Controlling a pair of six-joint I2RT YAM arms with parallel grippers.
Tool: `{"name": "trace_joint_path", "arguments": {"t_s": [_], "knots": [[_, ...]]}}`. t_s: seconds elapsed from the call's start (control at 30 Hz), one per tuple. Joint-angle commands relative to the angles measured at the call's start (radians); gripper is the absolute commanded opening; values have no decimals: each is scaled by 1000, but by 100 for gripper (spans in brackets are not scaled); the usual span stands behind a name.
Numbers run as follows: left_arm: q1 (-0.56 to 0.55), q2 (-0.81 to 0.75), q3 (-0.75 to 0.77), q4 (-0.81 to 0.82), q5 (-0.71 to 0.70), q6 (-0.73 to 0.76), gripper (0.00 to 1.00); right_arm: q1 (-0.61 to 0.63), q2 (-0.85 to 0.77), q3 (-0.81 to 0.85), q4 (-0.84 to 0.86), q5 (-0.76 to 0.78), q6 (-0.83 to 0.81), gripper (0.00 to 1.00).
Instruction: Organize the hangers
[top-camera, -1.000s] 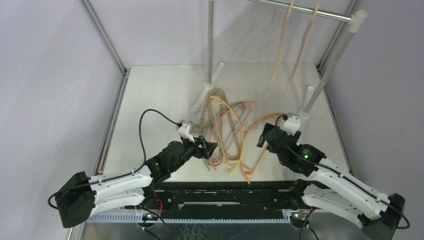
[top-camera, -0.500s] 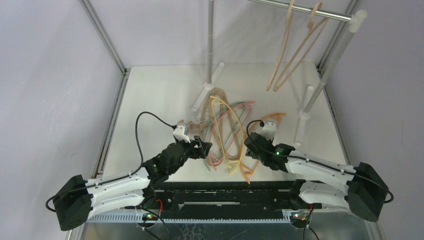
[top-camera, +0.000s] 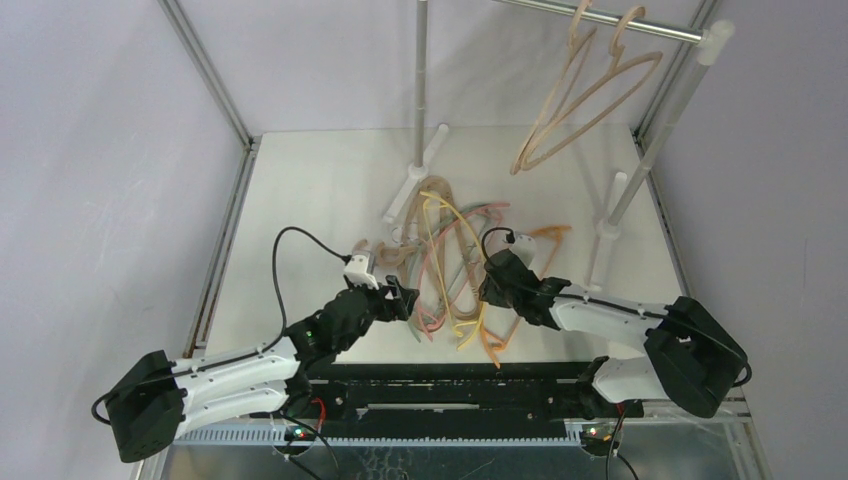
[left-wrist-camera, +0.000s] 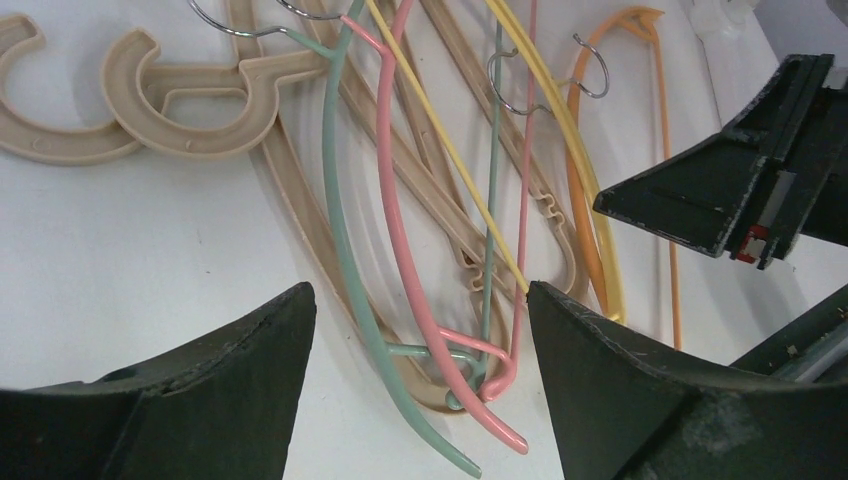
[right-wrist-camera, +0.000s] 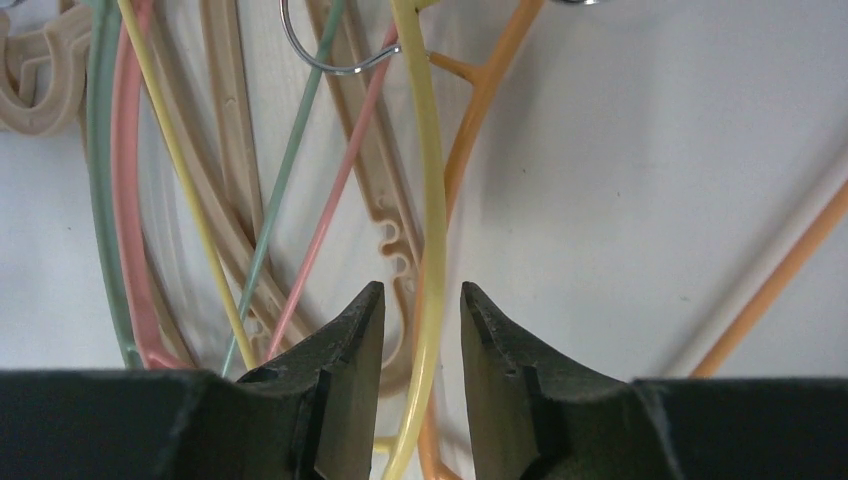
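Lilac walls (top-camera: 100, 150), white table (top-camera: 300, 185)

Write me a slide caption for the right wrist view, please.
Right gripper straddling the yellow hanger in a tangled pile of hangers on the white table.

No legible text, label, brand or number is showing on the tangled beige and coloured plastic hangers (left-wrist-camera: 403, 235).

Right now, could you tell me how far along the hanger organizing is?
Done: two thick beige plastic hangers hang on the silver metal rail. In hand: the right gripper straddles the thin yellow hanger, not visibly clamped; the left gripper hovers open over the pile. Left: the thin pink hanger, pale-green hanger, orange hanger and further beige hangers lie tangled on the white table.
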Motion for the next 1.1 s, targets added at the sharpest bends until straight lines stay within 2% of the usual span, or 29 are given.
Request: {"name": "trace_joint_path", "arguments": {"t_s": [0.0, 0.1, 0.13, 0.23, 0.27, 0.43, 0.63, 0.9, 1.07], "knots": [[-5, -1, 1, 18, -13, 14, 82, -33, 55, 7, 114, -54, -34, 40], [-5, 9, 5, 19, -4, 18, 81, -37, 103, 11, 141, -75, -40, 34], [-5, 9, 7, 16, -2, 23, 80, -37, 117, 14, 145, -82, -42, 29], [-8, -4, 22, -5, 5, 42, 77, -30, 123, 18, 148, -93, -49, 2], [-16, -13, 30, -20, 3, 50, 75, -24, 114, 22, 140, -89, -54, 0], [-136, -72, 110, -115, -70, 143, 72, 33, 11, 63, 40, 23, -79, 0], [-291, -32, 218, -195, -144, 182, 72, 90, -12, 168, -91, 119, -107, 0], [-357, 72, 263, -143, -143, 147, 72, 103, 51, 272, -100, 117, -156, 0], [-364, 82, 274, -138, -161, 151, 72, 113, 88, 333, -99, 120, -183, 0]]}}
